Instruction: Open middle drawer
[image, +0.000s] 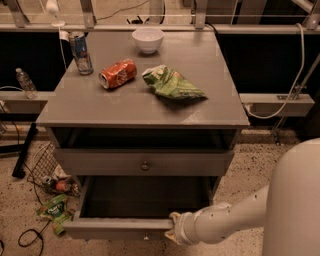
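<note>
The middle drawer (110, 229) stands pulled out, low on the grey cabinet (150, 107), dark inside. The gripper (173, 231) sits at its front rim, right of the knob (145, 236); it clasps the rim. Up top lie an orange can (118, 73) and a green bag (172, 83), lettering unreadable.
</note>
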